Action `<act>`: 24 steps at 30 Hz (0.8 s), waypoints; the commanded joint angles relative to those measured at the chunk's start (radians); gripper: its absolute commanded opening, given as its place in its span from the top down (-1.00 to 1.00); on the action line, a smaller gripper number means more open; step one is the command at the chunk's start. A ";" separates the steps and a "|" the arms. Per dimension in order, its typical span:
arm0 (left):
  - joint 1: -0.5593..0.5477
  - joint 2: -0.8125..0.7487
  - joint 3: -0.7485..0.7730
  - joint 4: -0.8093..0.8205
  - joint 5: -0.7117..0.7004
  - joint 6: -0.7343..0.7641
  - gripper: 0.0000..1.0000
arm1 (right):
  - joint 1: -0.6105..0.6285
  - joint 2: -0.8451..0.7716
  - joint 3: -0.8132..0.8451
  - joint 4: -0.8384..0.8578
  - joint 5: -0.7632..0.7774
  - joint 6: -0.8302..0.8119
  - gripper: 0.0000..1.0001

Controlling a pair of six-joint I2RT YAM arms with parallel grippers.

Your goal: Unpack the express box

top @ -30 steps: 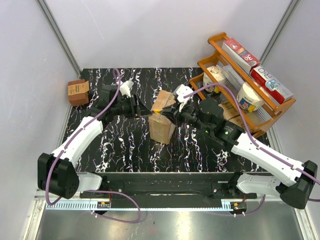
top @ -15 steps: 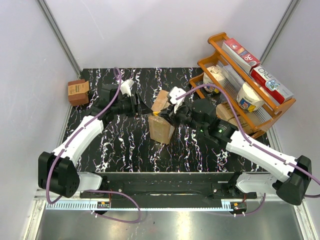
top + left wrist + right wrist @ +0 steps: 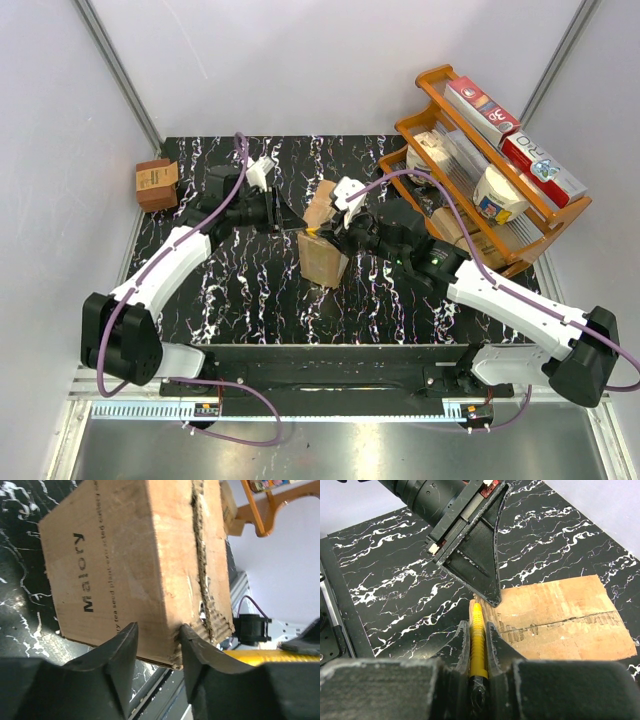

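right gripper (image 3: 330, 228), clamped on yellow cutter (image 3: 477, 630), has moved lower, reaching express box (image 3: 130, 555) mid-desk; left gripper (image 3: 156, 635) pinches its corner, cut looks imminent

This is a robotics lab test cell. Plain pale wall panels (image 3: 300, 60) set in aluminium framing (image 3: 120, 75) close in a black desk (image 3: 240, 295) with a white-veined marble pattern. Two white-and-black robot arms, the left arm (image 3: 160, 275) and the right arm (image 3: 510, 305), are bolted to a black rail (image 3: 330, 362) at its near edge. Purple cables (image 3: 238, 150) loop along them, and a measuring strip (image 3: 150, 409) runs in front. The goods look staged: the express box (image 3: 322, 258), a small brown box (image 3: 157, 182) and an orange wooden rack (image 3: 437, 78) of packaged items.
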 commanded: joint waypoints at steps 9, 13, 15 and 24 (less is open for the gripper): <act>-0.016 0.066 0.090 -0.061 0.029 0.117 1.00 | 0.004 -0.028 -0.003 -0.116 0.036 -0.018 1.00; -0.016 0.066 0.110 -0.079 0.029 0.132 1.00 | 0.004 -0.041 -0.010 -0.138 0.054 -0.024 1.00; -0.017 0.063 0.111 -0.081 0.023 0.135 1.00 | 0.004 -0.050 -0.010 -0.154 0.056 -0.024 1.00; -0.022 0.058 0.116 -0.078 0.000 0.134 1.00 | 0.004 -0.069 -0.019 -0.208 0.059 -0.002 1.00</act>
